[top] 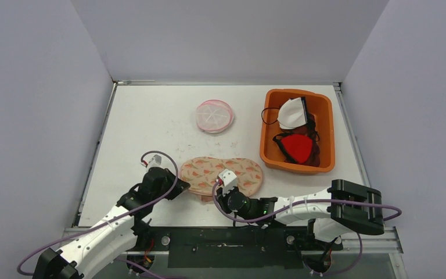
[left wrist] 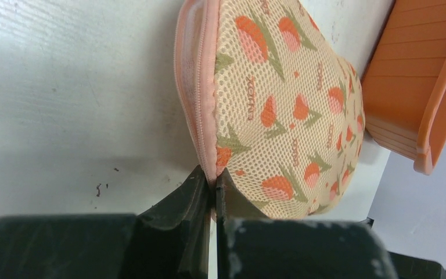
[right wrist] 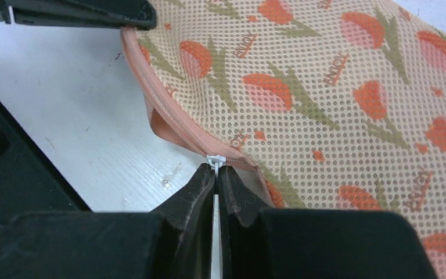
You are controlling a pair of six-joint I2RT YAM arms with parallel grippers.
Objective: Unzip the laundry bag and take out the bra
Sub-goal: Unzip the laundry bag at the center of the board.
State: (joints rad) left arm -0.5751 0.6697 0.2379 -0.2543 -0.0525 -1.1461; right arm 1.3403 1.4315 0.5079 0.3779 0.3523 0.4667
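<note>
While my two arms reached in from the near edge, the laundry bag [top: 223, 174] lay flat on the worktop [top: 145, 128], just beside the orange bin [top: 327, 116], off that bin's near corner. And there was my left hand [left wrist: 213, 177], fingers pressed together on the bag's pink seam, clamped on the edge turned farthest away from the bin! The mesh, cream with orange tulips, bulged up right past those fingertips. Over to my right hand [right wrist: 216, 170]: pinched tight on the small white zipper pull [right wrist: 215, 159], on the bag's near rim, closer to the bin than my left hand was. From the pull the zip ran open along the seam toward my left hand. Whatever sat inside the bag, I could not make it out through the mesh. Inside the bin lay a white garment [top: 291, 112] and a red garment [top: 297, 147]. Well apart from the bin, out across the worktop, sat a pink round container [top: 214, 115].
</note>
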